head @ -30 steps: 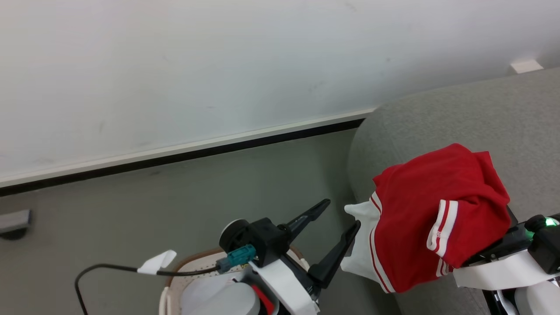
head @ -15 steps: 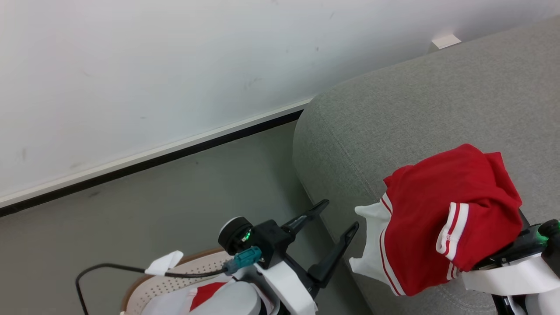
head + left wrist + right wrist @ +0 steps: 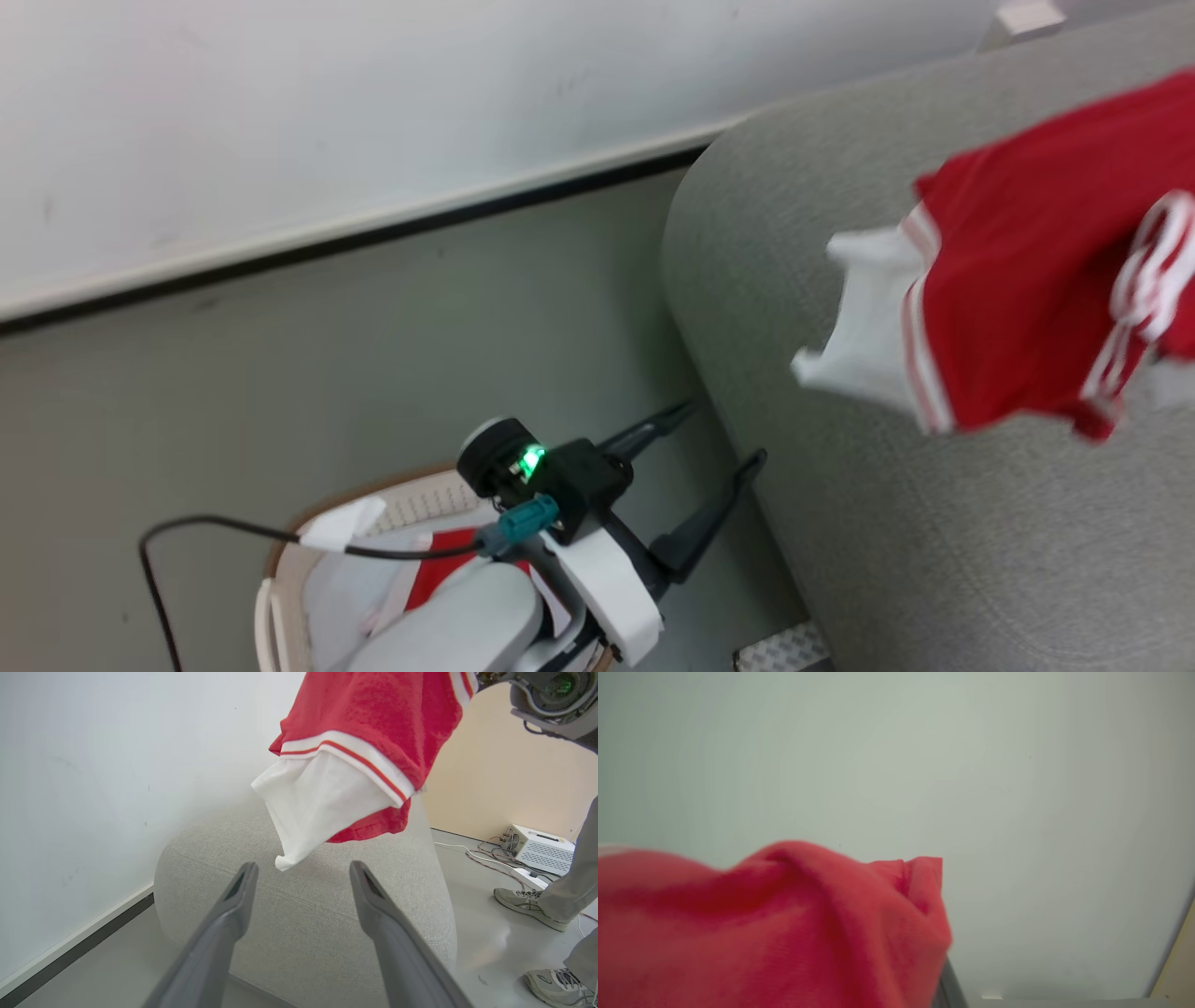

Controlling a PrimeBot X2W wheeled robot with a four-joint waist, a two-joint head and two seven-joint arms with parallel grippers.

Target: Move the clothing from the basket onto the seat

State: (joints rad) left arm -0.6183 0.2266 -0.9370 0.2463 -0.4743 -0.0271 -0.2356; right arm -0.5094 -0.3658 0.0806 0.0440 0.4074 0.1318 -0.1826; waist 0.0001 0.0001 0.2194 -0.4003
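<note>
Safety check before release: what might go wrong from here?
The garment hangs above the seat near its edge; let go here, it might slip to the floor. Its cloth covers much of the right wrist view, hiding the drop spot. A person stands beside the seat; a swing might hit them.

Lab with cabled equipment box

At my eleven o'clock, white wall, dark baseboard, grey floor; at four o'clock in my left wrist view, a person's shoe, a white box.
</note>
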